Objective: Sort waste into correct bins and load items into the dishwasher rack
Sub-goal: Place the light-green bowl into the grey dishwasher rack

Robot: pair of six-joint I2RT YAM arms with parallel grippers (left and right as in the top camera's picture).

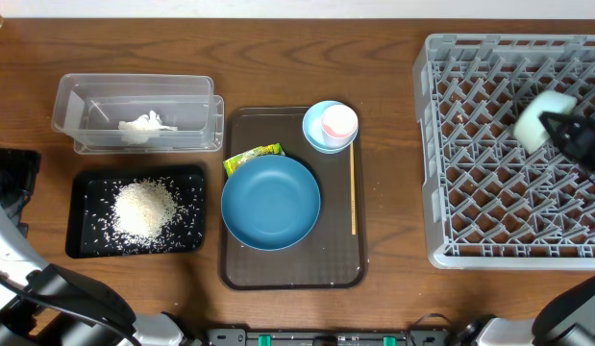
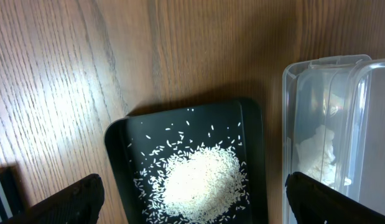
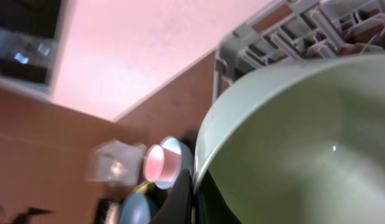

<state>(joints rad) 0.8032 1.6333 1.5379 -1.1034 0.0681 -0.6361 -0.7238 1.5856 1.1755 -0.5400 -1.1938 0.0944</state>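
One item: pale mint round bowl [image 1: 539, 120], clamped by right gripper [image 3: 193, 186], 3 o'clock over grey plastic rack [image 1: 470, 211].
Left gripper [image 2: 195, 199]: jaws apart.

A wooden desk [image 1: 388, 192] of warm brown, its grain running left to right, fills the overhead view; the left wrist view shows the same wood close up, with glare lightening the grain at the left. At its middle lies 1 brown serving tray [image 1: 287, 272], solid and opaque, rounded at the corners, flat on the wood with its long sides running from near edge to far edge. Beyond the far edge runs a pale strip [image 1: 230, 8], and the right wrist view shows a blurred pinkish-white surface [image 3: 136, 56] with a dark shape [image 3: 24, 37] in the upper left corner that cannot be made out.
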